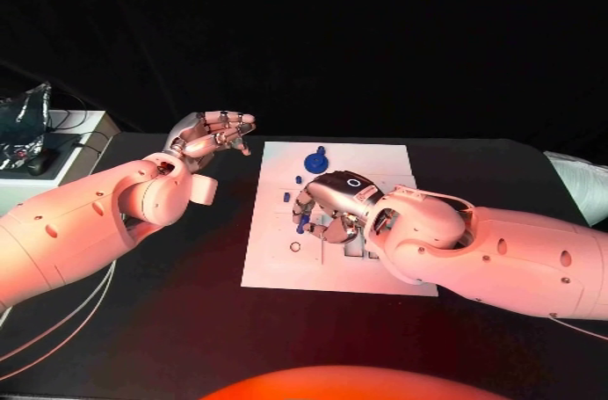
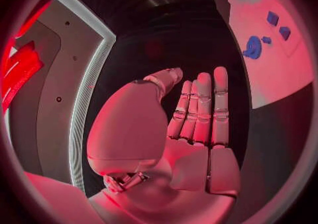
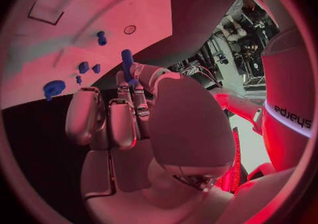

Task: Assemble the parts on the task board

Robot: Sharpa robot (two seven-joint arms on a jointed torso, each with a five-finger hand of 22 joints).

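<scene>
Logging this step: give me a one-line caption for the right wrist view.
Right hand pinches a blue peg above the white task board, where other blue parts lie.

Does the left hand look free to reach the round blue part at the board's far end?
Probably yes: the left hand is empty beside the task board, and nothing lies between it and the round blue part.

the scene is dim, the room behind the table black. a warm red-pink light falls on everything, strongest on the arms and the board point(image 1: 340, 259), which is the brightest surface. the right hand point(image 1: 332, 208) throws a soft shadow on the board. both wrist views are fisheye circles in dark frames, with straight edges bent and the rims smeared and darkened.
</scene>
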